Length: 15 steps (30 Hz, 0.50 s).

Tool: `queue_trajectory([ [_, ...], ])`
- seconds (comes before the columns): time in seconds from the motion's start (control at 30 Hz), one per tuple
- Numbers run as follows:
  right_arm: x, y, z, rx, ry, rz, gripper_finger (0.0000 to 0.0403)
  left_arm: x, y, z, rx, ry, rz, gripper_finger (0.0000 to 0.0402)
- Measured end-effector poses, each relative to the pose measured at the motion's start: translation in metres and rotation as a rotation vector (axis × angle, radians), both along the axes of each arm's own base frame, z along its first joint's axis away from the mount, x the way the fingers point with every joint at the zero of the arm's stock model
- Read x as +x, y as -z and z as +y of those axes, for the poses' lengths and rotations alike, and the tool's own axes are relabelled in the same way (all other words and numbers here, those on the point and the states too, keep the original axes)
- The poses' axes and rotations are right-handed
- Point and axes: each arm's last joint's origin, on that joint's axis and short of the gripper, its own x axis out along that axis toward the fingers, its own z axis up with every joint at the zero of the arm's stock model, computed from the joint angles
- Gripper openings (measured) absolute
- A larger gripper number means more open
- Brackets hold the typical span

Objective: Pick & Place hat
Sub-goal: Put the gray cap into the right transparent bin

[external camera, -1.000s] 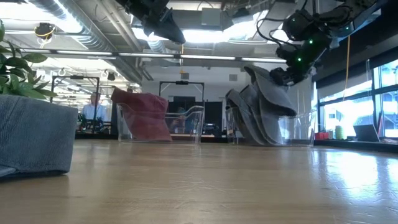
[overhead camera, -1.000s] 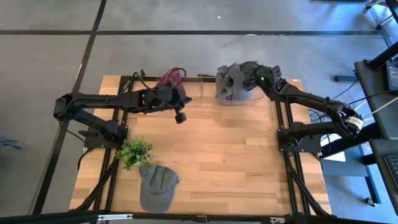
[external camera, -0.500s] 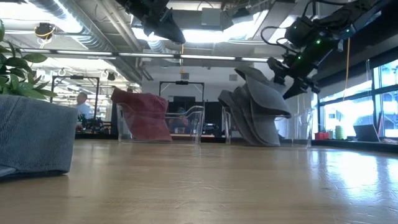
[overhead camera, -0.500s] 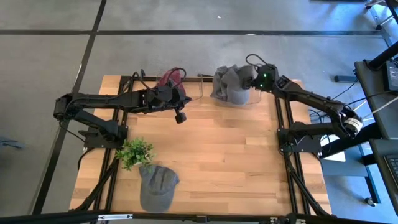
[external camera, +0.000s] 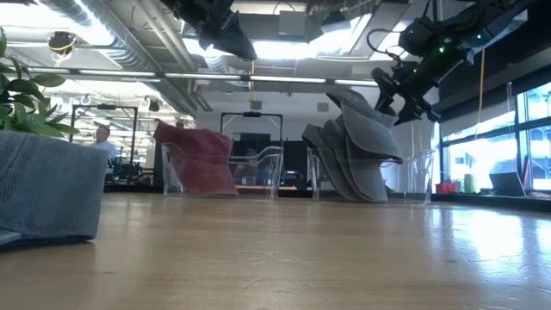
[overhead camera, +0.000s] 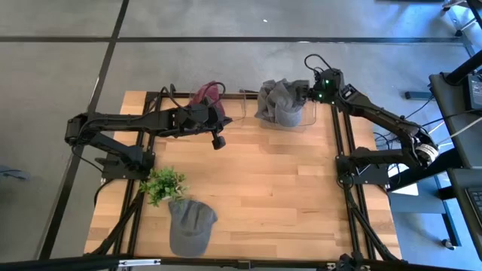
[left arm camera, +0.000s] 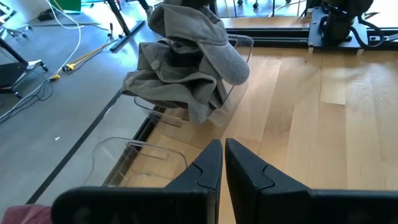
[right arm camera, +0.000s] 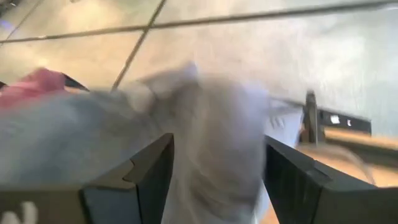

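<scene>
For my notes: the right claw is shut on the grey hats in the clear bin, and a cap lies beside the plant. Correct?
Not quite: the right claw is open, at the right side of the grey hats in the clear bin, as the right wrist view shows. The cap does lie beside the plant.

3 hat piles (overhead camera: 282, 104), 2 bins (external camera: 263, 169), 1 plant (overhead camera: 163, 183)

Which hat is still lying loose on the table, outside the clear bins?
The blue-grey denim cap at the near edge beside the small green plant; the dark red hat and grey hats sit in bins.
</scene>
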Motion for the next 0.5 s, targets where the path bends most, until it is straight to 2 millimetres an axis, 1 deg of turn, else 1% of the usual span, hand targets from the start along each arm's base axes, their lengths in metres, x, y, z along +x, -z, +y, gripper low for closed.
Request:
queue_trajectory([
  [0.1,0.001,-0.016,-0.003,-0.041,0.021,0.007,0.0227,0.0,0.0,0.0,0.0,0.0,0.0,0.0016],
  [0.23,-0.002,-0.034,-0.005,-0.08,0.139,0.073,0.0227,0.0,0.0,0.0,0.0,0.0,0.0,0.0016],
  [0.3,-0.003,-0.044,-0.006,-0.102,0.173,0.08,0.0227,0.0,0.0,0.0,0.0,0.0,0.0,0.0016],
  [0.4,-0.002,-0.06,-0.005,-0.106,0.142,0.05,0.0227,0.0,0.0,0.0,0.0,0.0,0.0,0.0016],
  [0.5,0.002,-0.07,0.004,-0.041,0.05,0.053,0.0227,0.0,0.0,0.0,0.0,0.0,0.0,0.0016],
])
